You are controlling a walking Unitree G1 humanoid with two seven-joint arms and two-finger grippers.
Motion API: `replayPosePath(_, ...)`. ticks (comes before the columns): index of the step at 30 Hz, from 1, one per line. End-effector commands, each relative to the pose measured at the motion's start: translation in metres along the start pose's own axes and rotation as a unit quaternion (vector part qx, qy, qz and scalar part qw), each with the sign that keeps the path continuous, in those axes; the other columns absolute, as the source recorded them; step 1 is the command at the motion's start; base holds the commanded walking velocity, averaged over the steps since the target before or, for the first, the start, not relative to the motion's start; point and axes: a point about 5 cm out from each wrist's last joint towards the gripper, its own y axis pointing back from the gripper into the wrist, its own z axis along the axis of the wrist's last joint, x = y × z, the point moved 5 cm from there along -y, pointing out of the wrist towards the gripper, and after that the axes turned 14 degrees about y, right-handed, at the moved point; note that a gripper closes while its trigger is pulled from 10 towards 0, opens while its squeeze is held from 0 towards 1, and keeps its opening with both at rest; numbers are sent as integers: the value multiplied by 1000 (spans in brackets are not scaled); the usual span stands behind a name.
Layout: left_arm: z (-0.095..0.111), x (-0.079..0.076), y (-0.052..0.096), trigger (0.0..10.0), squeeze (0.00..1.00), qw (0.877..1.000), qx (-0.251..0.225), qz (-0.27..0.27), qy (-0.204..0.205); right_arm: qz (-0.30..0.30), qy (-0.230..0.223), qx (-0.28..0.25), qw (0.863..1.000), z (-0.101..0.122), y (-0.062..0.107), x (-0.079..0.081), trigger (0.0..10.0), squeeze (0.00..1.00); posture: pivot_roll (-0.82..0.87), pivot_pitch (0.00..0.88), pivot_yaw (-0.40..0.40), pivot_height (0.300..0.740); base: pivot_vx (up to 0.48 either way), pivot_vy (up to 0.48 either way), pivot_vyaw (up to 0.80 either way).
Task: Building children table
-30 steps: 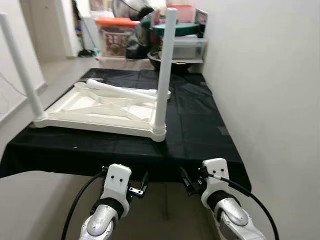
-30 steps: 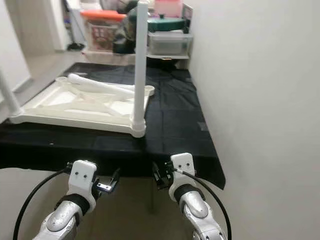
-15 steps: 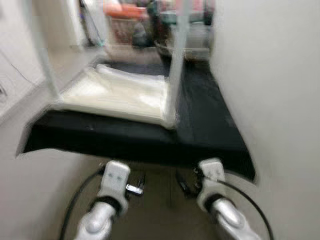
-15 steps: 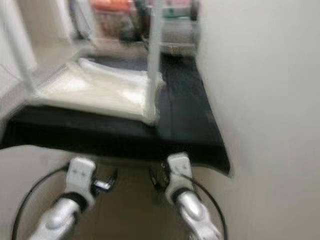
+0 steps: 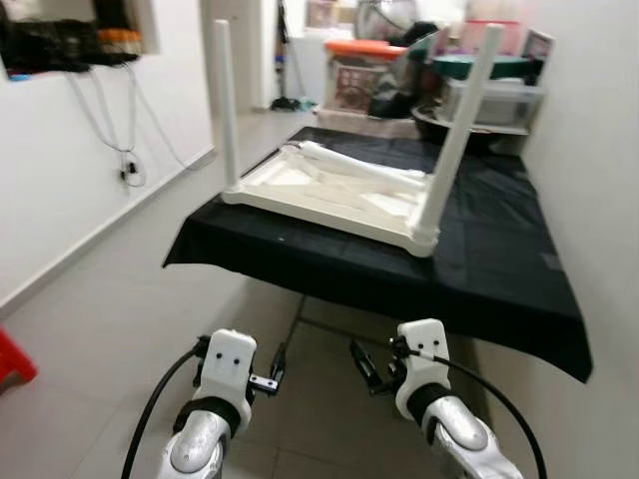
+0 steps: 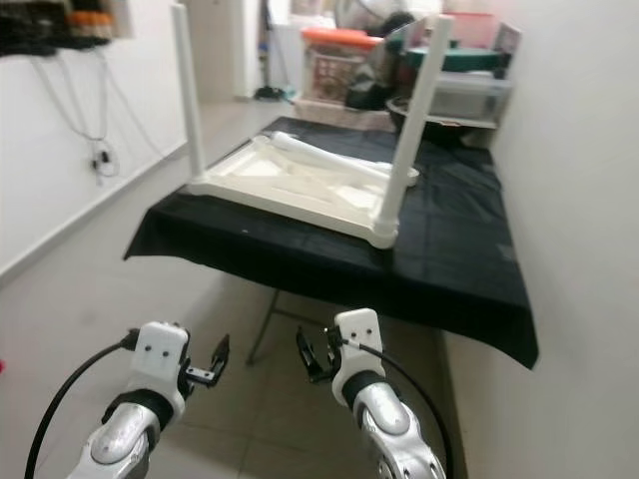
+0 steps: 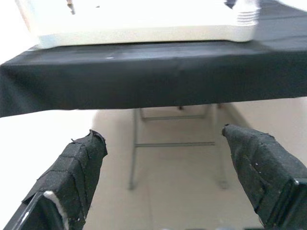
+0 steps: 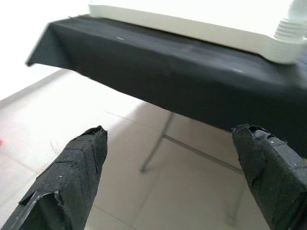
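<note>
A white children's table [image 5: 329,195] lies upside down on a black-clothed table [image 5: 499,269] ahead of me. Two of its legs stand upright, one at the near left corner [image 5: 228,100] and one at the near right corner [image 5: 454,130]. A loose white leg [image 5: 354,167] lies across its underside. My left gripper [image 5: 272,369] and right gripper [image 5: 364,367] hang low in front of me, short of the black table's near edge and slightly above it. In the wrist views the left gripper [image 7: 160,139] and right gripper [image 8: 168,136] are both open with nothing between their fingers.
A wall runs along the right side of the black table. Storage boxes and a shelf [image 5: 479,90] crowd its far end. Cables [image 5: 125,150] hang on the left wall, above open tiled floor. A red object [image 5: 12,357] sits at the lower left. Metal folding legs [image 7: 136,143] stand under the table.
The camera has pulled back and swung left after a blurred moment, so the black table looks farther off and more floor shows. Both grippers keep the same open pose.
</note>
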Motion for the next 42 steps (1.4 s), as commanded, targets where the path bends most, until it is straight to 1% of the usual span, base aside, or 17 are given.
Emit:
replayPosePath(1, 0, -1, -1, 10000, 0, 1000, -2, -3, -6, -5, 5, -4, 1000, 2, 0, -2, 10000, 0, 41, 0, -51, 740, 0, 0, 0)
replayPosePath(5, 6, -6, -1, 10000, 0, 1000, -17, -14, -19, -8, 5, -9, 1000, 4, -1, -2, 10000, 0, 40, 0, -47, 740, 0, 0, -777)
replayPosePath(13, 5, -6, -3, 10000, 0, 1000, -17, -17, -20, -9, 5, -20, 1000, 10, -6, 1, 10000, 0, 38, 0, -39, 740, 0, 0, -776)
replayPosePath(19, 4, -7, -6, 10000, 0, 999, -16, -21, -23, -17, 0, -23, 1000, 11, -9, 0, 10000, 0, 34, 0, -34, 740, -431, 0, -765)
replayPosePath(23, 3, -7, -8, 10000, 0, 999, -14, -22, -26, -22, -1, -22, 1000, 11, -11, -1, 10000, 0, 32, 0, -33, 740, -480, 0, 0)
replayPosePath(27, 4, -7, -10, 10000, 0, 999, -16, -22, -32, -24, 5, -20, 1000, 11, -13, -2, 10000, 0, 32, 0, -32, 740, 0, 0, 0)
replayPosePath(41, 5, -7, -10, 10000, 0, 999, -21, -21, -32, -27, 8, -18, 999, 10, -14, -3, 10000, 0, 32, 0, -37, 740, 0, 0, 0)
replayPosePath(42, 5, -7, -10, 10000, 0, 999, -21, -20, -32, -28, 8, -16, 999, 9, -14, -3, 10000, 0, 33, 0, -39, 740, 0, 0, -800)
